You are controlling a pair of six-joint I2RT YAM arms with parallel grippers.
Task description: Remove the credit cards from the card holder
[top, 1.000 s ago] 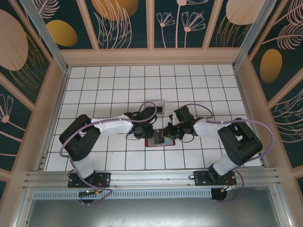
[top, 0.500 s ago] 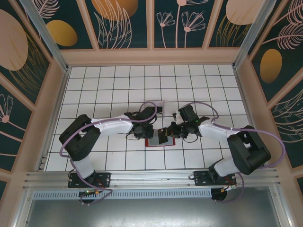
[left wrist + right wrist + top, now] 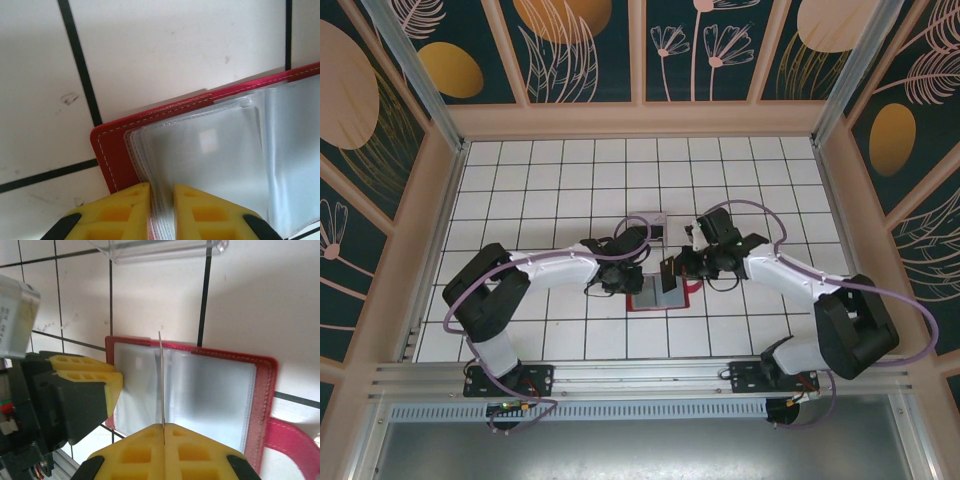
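Holder (image 3: 658, 299) open on table (image 3: 550, 180). Left hand (image 3: 161, 194) narrow, pinching clear sleeves at holder's edge, pinning it down. Right hand (image 3: 164, 432) clamped on one card (image 3: 161, 380), edge-on above holder's fold, apparently drawn free. More cards inside: cannot tell. Setting it down remains.

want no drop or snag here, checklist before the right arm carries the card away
1. right jaws shut on the card: ok
2. left jaws clamped on the card holder's clear sleeves: ok
3. card holder lying open and flat: ok
4. card fully out of its sleeve: cannot tell
5. room for it in the clear tray: cannot tell
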